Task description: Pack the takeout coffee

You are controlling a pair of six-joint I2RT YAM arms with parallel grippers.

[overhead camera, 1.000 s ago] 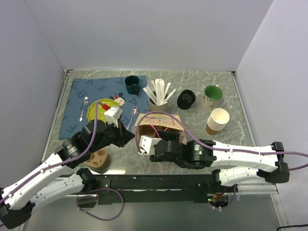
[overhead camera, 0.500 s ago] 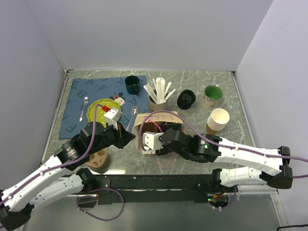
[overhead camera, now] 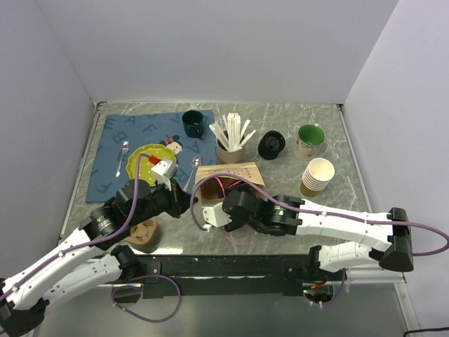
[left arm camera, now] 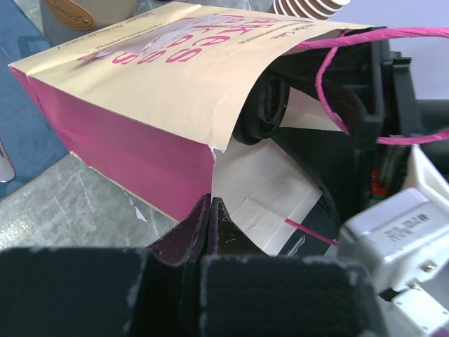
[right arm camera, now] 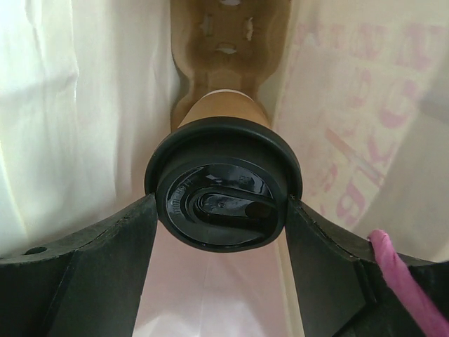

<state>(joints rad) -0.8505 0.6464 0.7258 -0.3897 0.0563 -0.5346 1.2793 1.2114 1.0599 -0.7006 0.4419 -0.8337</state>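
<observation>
The takeout coffee (right arm camera: 221, 112), a tan cup with a black lid (right arm camera: 223, 203), lies inside the paper bag (overhead camera: 228, 173), which is held at a tilt, mouth raised, at the table's middle. My right gripper (right arm camera: 222, 210) is shut on the coffee, one finger against each side of the lid. A brown cardboard carrier (right arm camera: 228, 42) sits deeper in the bag behind the cup. In the top view the bag hides both cup and fingers. My left gripper (left arm camera: 210, 205) is shut on the lower lip of the bag's mouth (left arm camera: 231, 189), at the bag's left in the top view (overhead camera: 186, 199).
A second cardboard carrier (overhead camera: 144, 234) sits near the left front edge. Behind the bag stand a cup of wooden stirrers (overhead camera: 231, 140), loose black lids (overhead camera: 271, 144), a green mug (overhead camera: 309, 140) and stacked lidless cups (overhead camera: 317, 175). A blue mat (overhead camera: 112, 140) holds a yellow plate (overhead camera: 144, 156).
My right arm has pushed leftward and deeper into the bag's mouth with the cup. The bag has tipped flatter toward the back. The left gripper has kept its pinch.
</observation>
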